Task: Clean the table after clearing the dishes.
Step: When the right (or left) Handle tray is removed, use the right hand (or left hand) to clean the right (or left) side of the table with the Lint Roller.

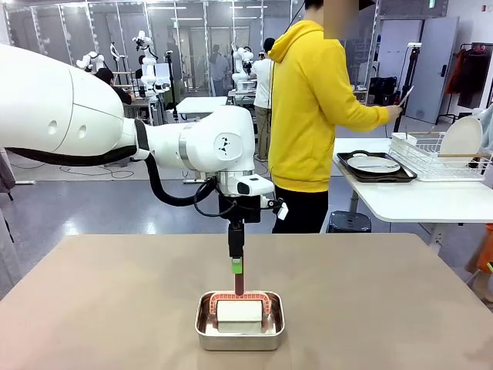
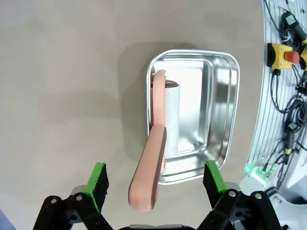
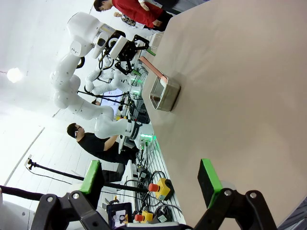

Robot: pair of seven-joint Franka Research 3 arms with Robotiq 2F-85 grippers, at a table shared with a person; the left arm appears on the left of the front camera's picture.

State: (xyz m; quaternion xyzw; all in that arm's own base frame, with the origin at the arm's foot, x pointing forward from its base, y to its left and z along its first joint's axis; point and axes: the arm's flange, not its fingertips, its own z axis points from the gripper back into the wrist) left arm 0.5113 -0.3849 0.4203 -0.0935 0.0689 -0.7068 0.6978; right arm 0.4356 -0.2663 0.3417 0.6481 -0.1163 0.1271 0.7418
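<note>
A small steel pan (image 1: pixel 206 327) sits near the front of the taupe table (image 1: pixel 92 301). In it lies a cleaning roller (image 1: pixel 239 312) with a white roll and a pink handle (image 2: pixel 149 177) that slants up out of the pan. My left gripper (image 1: pixel 237 270) hangs straight above it, open. Its green pads (image 2: pixel 98 184) stand on either side of the handle's end without touching it. My right gripper (image 3: pixel 149 179) is open and holds nothing, held up beside the table's edge. One of the dishes, a white plate on a dark tray (image 1: pixel 376 164), rests on the white side table.
A person in a yellow hoodie (image 1: pixel 308 108) stands behind the table, turned toward the white side table (image 1: pixel 416 200). A wire rack (image 1: pixel 439 158) there holds a white plate (image 1: pixel 462 139). The control box and cables (image 2: pixel 283 52) lie past the table's near edge.
</note>
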